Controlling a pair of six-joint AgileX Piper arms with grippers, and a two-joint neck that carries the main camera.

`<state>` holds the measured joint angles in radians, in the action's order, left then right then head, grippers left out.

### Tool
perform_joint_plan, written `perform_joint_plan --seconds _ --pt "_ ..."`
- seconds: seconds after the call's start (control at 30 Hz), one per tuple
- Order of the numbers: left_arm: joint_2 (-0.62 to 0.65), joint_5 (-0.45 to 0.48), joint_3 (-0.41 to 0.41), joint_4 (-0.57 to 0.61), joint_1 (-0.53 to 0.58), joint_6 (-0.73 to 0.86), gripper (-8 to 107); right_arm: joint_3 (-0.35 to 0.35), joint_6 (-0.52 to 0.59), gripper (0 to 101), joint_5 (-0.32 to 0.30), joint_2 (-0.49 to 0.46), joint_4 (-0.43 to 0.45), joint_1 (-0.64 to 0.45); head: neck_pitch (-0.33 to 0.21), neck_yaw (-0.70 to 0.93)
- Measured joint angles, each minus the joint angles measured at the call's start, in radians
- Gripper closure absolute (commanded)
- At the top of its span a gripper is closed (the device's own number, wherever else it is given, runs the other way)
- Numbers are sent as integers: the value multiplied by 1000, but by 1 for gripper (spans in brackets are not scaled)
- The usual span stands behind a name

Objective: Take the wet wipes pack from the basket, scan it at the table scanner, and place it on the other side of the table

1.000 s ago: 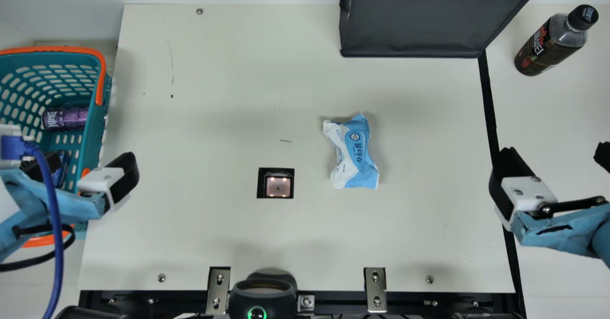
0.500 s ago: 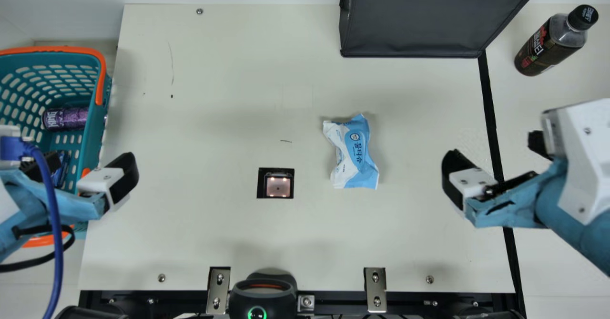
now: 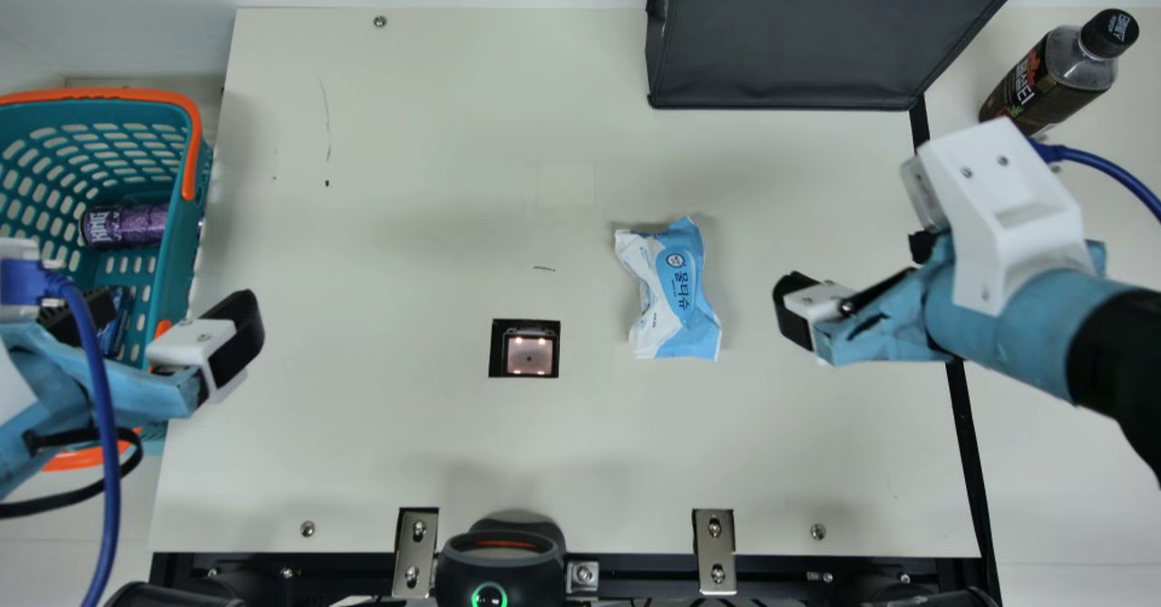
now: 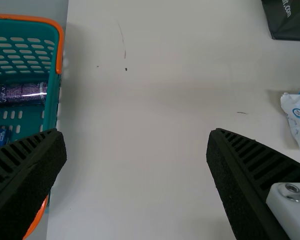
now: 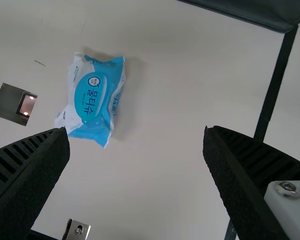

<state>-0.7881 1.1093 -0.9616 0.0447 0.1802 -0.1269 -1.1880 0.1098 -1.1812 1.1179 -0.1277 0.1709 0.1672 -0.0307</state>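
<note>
While the soft blue-and-white plastic wet wipes pack [image 3: 678, 289] lies on the cream surface [image 3: 408, 453], at two o'clock from the square black-framed scanner [image 3: 529, 356], the right tool [image 3: 857, 273] hangs at the pack's three o'clock, released, apart from it. At nine o'clock, the left tool [image 3: 156, 318], also released, is beside the teal plastic basket [image 3: 179, 267]. A black fabric bag [image 3: 785, 44] stands at one o'clock.
</note>
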Motion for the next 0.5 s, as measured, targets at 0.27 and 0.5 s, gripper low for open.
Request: perform_joint_plan --seconds 0.27,0.5 --pt "0 0 0 0 0 0 9 -34 -110 6 45 138 13 122 0 2" --pt "0 0 0 0 0 0 9 -62 -219 6 77 250 21 215 2 2"
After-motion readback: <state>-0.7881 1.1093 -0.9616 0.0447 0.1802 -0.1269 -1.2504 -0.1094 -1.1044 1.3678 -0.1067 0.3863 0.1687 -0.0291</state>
